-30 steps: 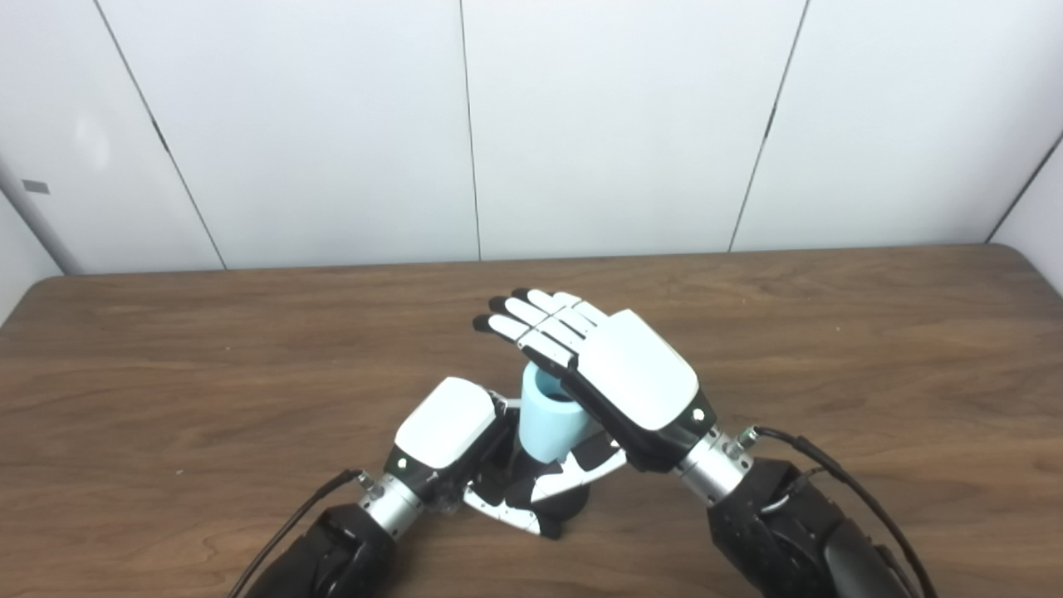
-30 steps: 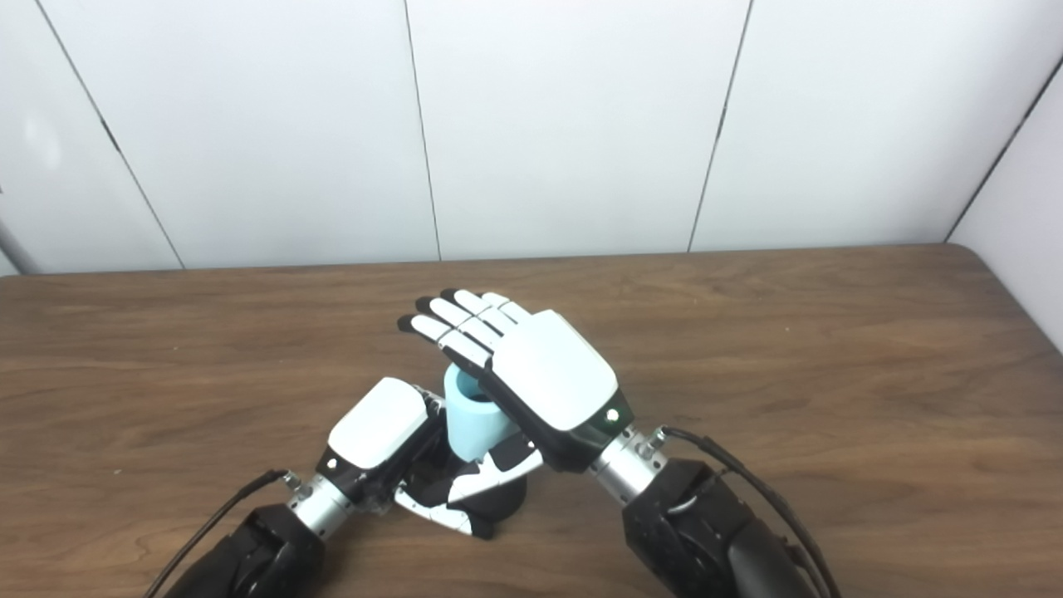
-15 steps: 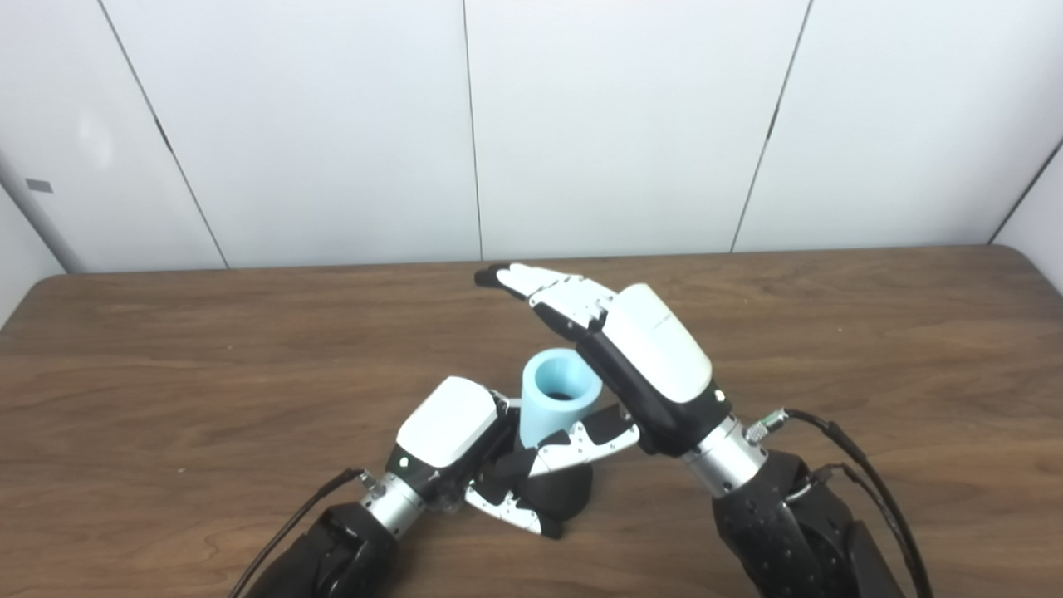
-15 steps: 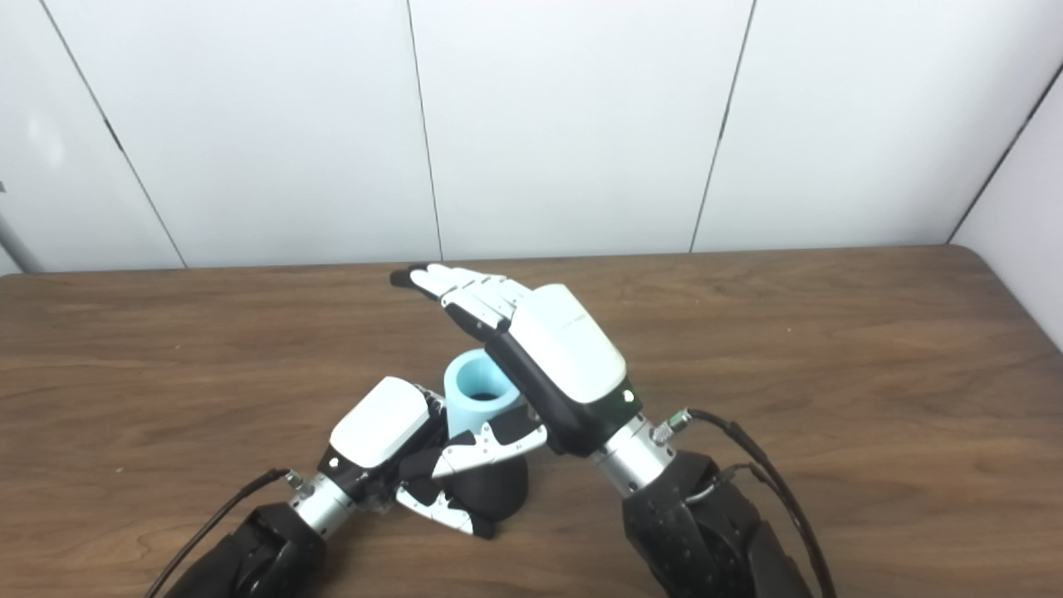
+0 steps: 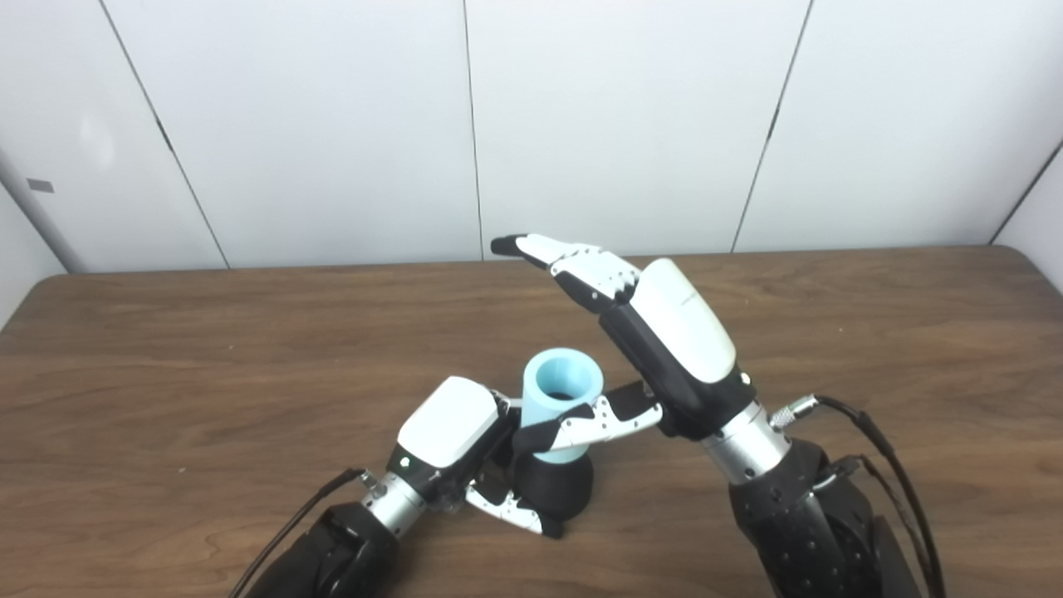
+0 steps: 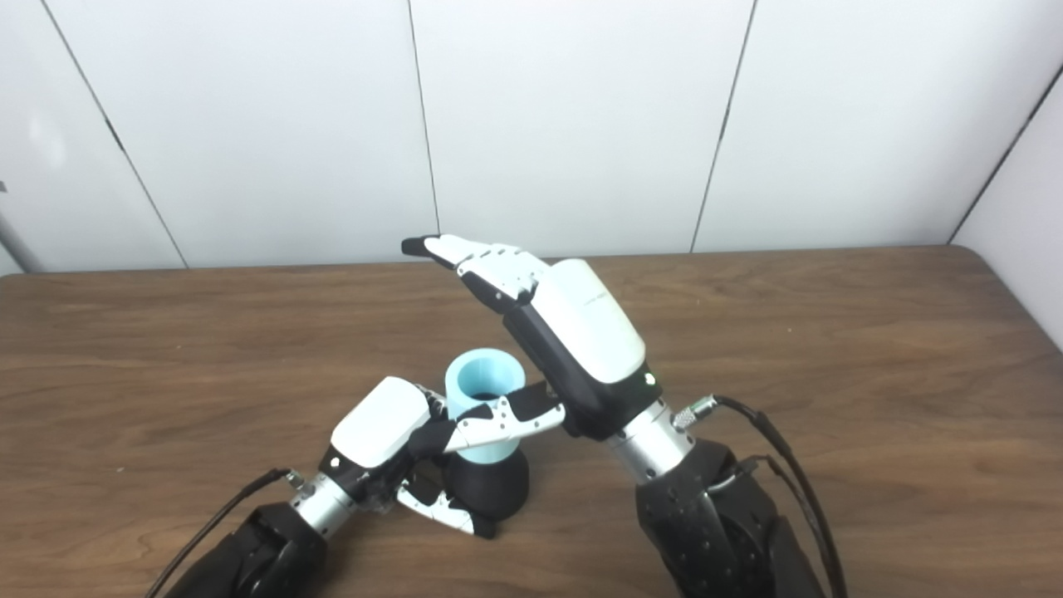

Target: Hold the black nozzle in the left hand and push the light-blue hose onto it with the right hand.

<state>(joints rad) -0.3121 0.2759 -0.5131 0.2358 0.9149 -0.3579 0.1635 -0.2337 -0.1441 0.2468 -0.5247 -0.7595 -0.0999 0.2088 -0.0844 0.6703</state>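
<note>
We find the black nozzle standing upright on the wooden table, near its front edge and about midway across. The light-blue hose is a short, thick tube seated upright on top of the nozzle, with its open end facing up. Our left hand sits low at the left of the nozzle, its fingers curled around the black base and holding it against the table. Our right hand is raised above and to the right of the hose, palm turned down and to the left. Its fingers are stretched out nearly straight, close together, well above the hose's rim and clear of it. The right thumb points left across the front of the hose; we cannot tell whether it touches the tube. The right hand grips nothing.
</note>
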